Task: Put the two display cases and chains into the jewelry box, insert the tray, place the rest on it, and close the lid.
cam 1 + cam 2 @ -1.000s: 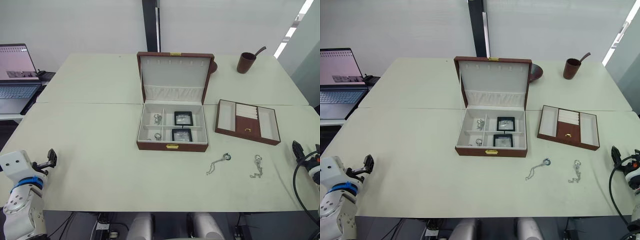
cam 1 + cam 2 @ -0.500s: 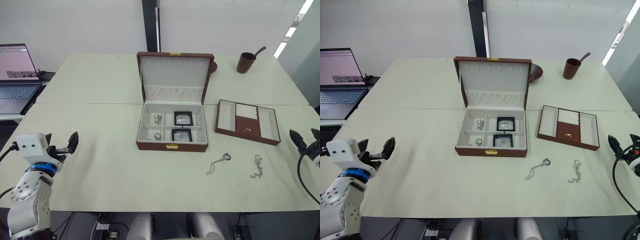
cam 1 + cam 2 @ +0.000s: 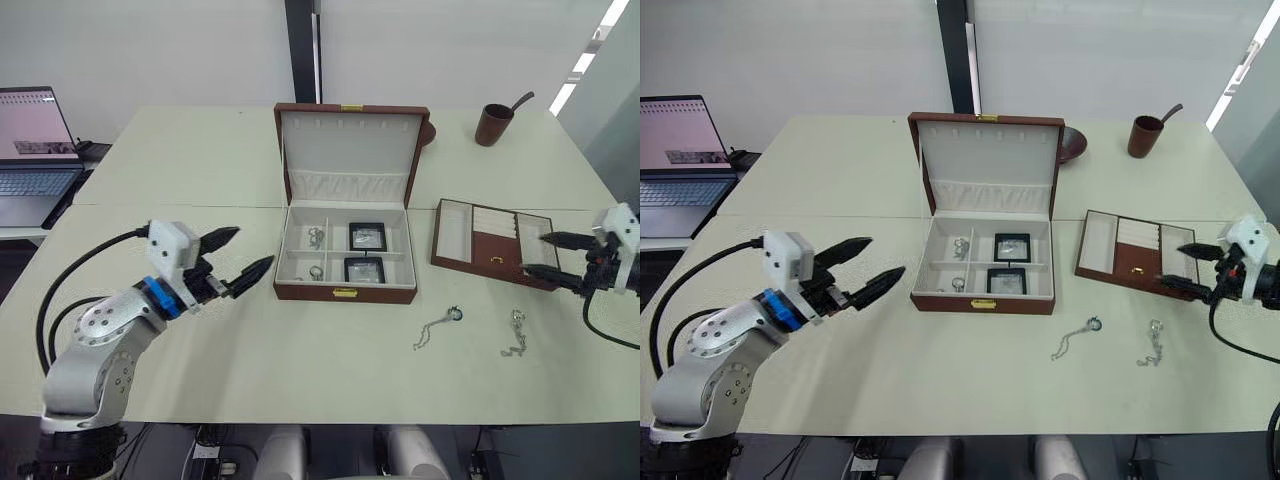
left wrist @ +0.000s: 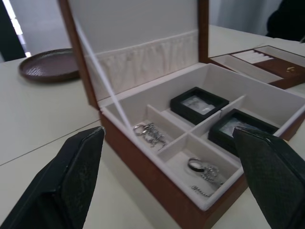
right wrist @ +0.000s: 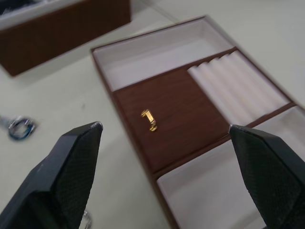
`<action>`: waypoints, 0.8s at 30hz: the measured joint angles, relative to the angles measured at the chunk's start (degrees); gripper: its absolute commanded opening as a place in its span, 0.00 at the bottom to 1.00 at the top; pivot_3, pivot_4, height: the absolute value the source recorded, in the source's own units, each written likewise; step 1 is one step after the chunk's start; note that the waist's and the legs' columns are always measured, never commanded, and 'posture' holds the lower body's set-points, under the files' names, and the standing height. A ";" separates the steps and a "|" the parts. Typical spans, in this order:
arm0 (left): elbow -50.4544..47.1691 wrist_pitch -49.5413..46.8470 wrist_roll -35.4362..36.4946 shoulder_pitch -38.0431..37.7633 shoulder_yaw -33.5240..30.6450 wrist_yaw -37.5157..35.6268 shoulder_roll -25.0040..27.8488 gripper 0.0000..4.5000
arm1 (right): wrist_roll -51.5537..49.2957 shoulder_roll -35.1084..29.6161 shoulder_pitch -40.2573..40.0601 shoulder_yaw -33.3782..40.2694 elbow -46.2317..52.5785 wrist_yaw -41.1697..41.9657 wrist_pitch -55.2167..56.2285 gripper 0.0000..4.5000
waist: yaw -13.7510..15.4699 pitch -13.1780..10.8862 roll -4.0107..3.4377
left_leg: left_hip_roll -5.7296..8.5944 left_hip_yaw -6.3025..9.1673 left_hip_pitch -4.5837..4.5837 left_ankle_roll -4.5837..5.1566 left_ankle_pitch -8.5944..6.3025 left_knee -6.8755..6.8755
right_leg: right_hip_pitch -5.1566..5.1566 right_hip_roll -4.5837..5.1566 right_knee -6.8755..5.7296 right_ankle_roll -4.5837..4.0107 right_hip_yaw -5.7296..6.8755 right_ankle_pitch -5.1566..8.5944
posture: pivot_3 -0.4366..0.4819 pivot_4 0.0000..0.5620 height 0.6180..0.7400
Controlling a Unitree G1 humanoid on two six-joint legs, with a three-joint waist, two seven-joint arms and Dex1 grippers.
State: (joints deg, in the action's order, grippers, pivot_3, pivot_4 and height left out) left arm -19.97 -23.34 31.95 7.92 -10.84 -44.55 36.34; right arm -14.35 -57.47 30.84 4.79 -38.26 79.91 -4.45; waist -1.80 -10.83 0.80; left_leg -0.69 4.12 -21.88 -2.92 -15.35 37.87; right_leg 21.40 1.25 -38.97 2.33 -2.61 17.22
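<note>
With both display cases (image 3: 365, 237) and chains (image 4: 148, 132) lying in the jewelry box (image 3: 345, 293), the right gripper (image 3: 552, 254), fingers spread, is aimed at the tray (image 3: 494, 243). The tray is best gripped by its rim, kept level and lowered squarely; the left gripper (image 3: 244, 255) is spread too.

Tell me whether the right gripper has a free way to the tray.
Probably yes: the right gripper is open, hanging at the tray's right end, with nothing between them and nothing lying in the tray.

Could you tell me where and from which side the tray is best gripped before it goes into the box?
I would take the tray by the rim at its right end, coming in from the right. It lies flat with low walls, and the open right gripper hovers at its right end.
</note>
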 measured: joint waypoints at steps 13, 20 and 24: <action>-2.25 1.93 -0.53 5.00 14.12 -10.40 -2.36 0.98 | 13.03 0.15 11.99 -8.64 -18.99 3.37 12.06 1.00 | -0.02 -0.03 -0.04 | 0.02 -0.02 0.00 0.00 0.00 -0.01 | 0.02 0.00 0.01 -0.02 -0.02 0.00 | 0.48 0.27 1.00; -2.20 4.97 -1.95 4.66 15.52 -11.76 -3.00 1.00 | 15.43 1.54 12.63 -9.30 -23.66 2.30 14.65 0.86 | -0.09 -0.05 -0.08 | 0.01 -0.03 0.02 0.00 0.00 0.01 | 0.01 -0.01 -0.02 -0.03 -0.05 0.00 | 0.48 0.27 1.00; -2.07 6.40 -2.09 4.65 15.52 -13.19 -2.93 1.00 | 15.71 1.72 12.83 -9.30 -24.49 1.81 15.54 0.56 | -0.03 -0.05 -0.08 | 0.01 -0.02 0.01 0.00 0.00 0.01 | 0.01 0.00 -0.01 -0.03 -0.03 0.00 | 0.48 0.27 1.00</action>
State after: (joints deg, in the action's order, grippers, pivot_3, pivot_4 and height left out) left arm -22.04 -16.94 29.87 12.57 4.68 -57.75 33.41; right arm 1.36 -55.75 43.67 -4.50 -62.75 81.72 11.08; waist -1.83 -10.87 0.72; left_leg -0.68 4.10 -21.87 -2.92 -15.35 37.88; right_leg 21.41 1.25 -38.98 2.30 -2.64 17.22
